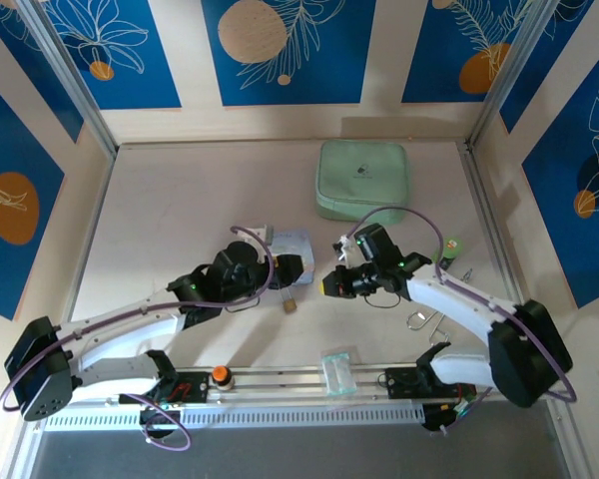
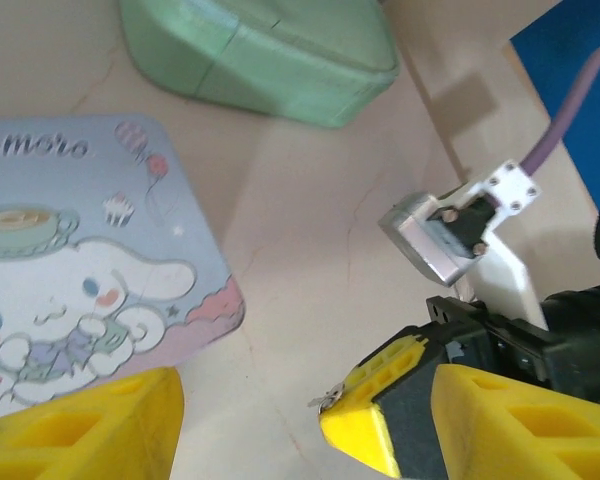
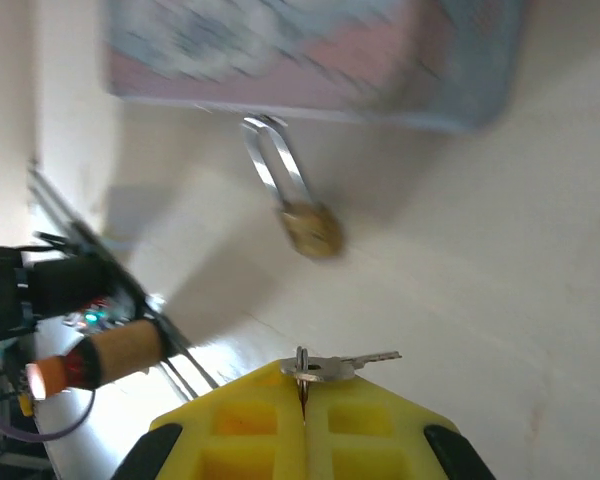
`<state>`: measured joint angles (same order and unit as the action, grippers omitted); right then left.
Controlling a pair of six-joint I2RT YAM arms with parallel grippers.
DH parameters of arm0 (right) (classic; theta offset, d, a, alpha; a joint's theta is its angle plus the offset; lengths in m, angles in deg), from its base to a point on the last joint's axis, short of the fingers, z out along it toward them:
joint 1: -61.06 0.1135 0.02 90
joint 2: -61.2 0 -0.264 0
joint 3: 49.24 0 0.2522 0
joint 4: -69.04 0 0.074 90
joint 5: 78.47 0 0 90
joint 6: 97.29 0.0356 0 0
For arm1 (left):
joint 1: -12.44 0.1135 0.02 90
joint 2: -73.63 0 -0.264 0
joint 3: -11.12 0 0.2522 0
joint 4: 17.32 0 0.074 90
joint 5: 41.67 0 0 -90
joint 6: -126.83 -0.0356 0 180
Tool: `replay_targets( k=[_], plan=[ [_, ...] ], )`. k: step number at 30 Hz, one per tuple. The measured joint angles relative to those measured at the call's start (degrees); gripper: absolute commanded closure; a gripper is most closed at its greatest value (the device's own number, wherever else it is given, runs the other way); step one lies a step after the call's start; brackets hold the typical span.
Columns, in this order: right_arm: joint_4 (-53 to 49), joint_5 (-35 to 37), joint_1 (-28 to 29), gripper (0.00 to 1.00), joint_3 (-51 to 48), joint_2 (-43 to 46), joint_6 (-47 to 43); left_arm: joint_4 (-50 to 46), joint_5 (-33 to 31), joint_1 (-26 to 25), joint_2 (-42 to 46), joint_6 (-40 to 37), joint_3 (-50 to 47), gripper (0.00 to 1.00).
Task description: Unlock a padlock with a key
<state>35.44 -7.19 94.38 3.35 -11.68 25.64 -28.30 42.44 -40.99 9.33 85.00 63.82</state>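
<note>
Task stage: early. The key point(image 3: 340, 364) has been picked up, but it has not been brought to the padlock point(image 3: 310, 228) or put into it. Aligning, inserting, turning and freeing the shackle are judged to be left.

Right claw point(image 3: 302, 382): shut on the key, which is pinched at its head. The blade is seen lying flat across the fingertips and sticking out to one side.

Left claw point(image 2: 300, 435): wide, with nothing held. Its yellow fingers point(image 2: 80, 430) are seen far apart, with bare surface point(image 2: 310, 250) below.

Padlock, place: lying flat near the middle of the surface, a little toward the near edge and just on the near side of the cartoon box point(image 1: 290, 244). Its shackle is pointed at the box. The wrist picture is blurred, so it cannot be told whether the shackle is seated. No key is in it, so it is judged locked.

Padlock to right claw: apart. In the top view the padlock point(image 1: 291, 302) is found just left of the right claw point(image 1: 327, 286) and slightly nearer the near edge.

Padlock to left claw: near but not touched. The left claw point(image 1: 285, 269) is held over the box's near edge, just beyond the padlock.

Also noted: a green pouch point(image 1: 364, 180) toward the far edge, well apart.
</note>
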Motion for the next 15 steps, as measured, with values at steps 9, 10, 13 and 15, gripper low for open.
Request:
replay_targets(
  k=[9,10,13,15],
  plan=[
    [-6.4,6.6,6.7,1.00,5.0,-12.7,-1.5,2.2,-0.9,-1.7,-0.2,3.1,-3.9,0.34],
    [-6.8,7.0,7.4,1.00,5.0,-13.4,-1.4,2.5,-1.1,-1.8,-0.2,3.4,-4.1,0.34],
    [-8.7,8.5,9.1,0.94,5.0,-15.0,-1.3,3.7,-1.5,-1.9,-0.2,4.1,-4.7,0.33],
    [-10.3,9.8,10.3,0.87,5.0,-15.8,-0.7,4.3,-1.7,-1.9,-0.2,4.2,-5.1,0.33]
  ],
)
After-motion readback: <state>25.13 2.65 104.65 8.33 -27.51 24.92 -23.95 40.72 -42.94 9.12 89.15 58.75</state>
